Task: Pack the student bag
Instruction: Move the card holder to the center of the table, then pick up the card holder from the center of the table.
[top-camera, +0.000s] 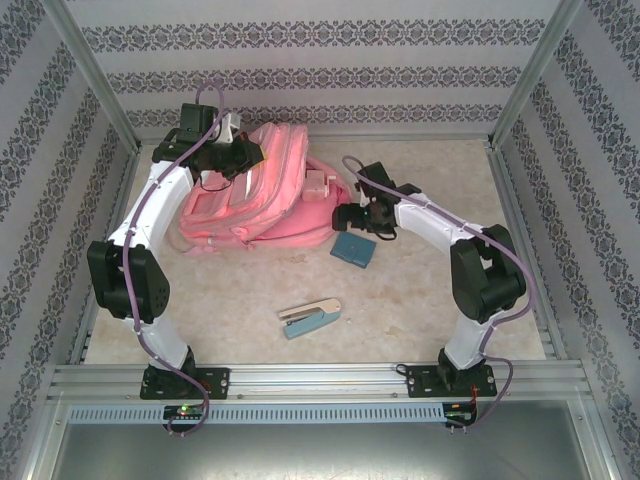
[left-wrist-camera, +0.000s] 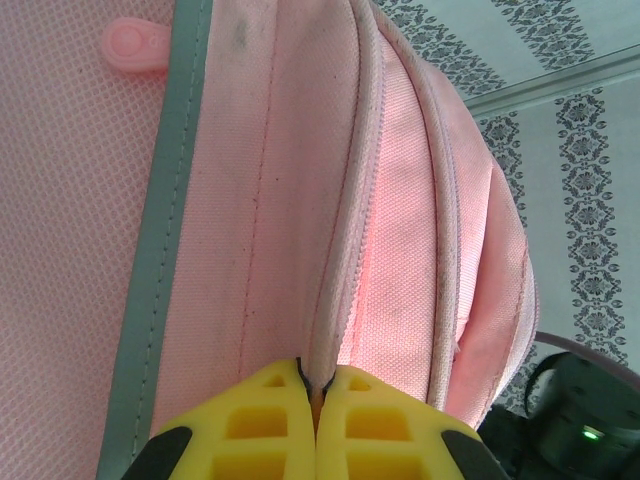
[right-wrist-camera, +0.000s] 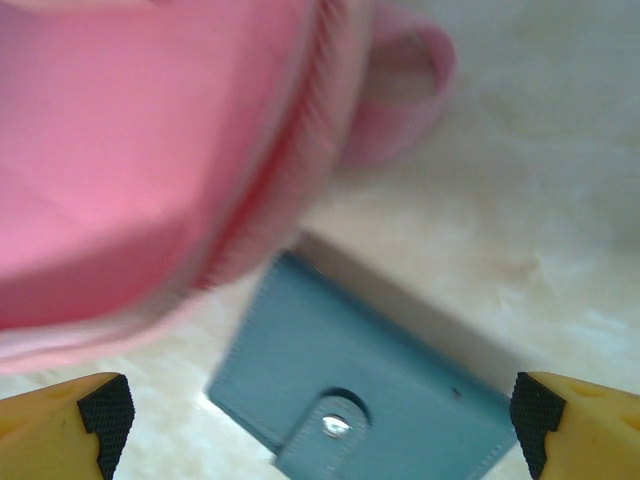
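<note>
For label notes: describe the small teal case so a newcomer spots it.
Find the pink backpack at the back. Off its near right corner, beneath the open right gripper, lies a flat teal case. It is square with a snap tab, unlike the longer stapler-like item farther from the backpack.

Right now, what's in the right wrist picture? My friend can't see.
A flat teal-blue wallet with a snap tab lies on the pale marbled table, between the open yellow fingertips of the right tool. The blurred pink fabric backpack is at the upper left.
</note>
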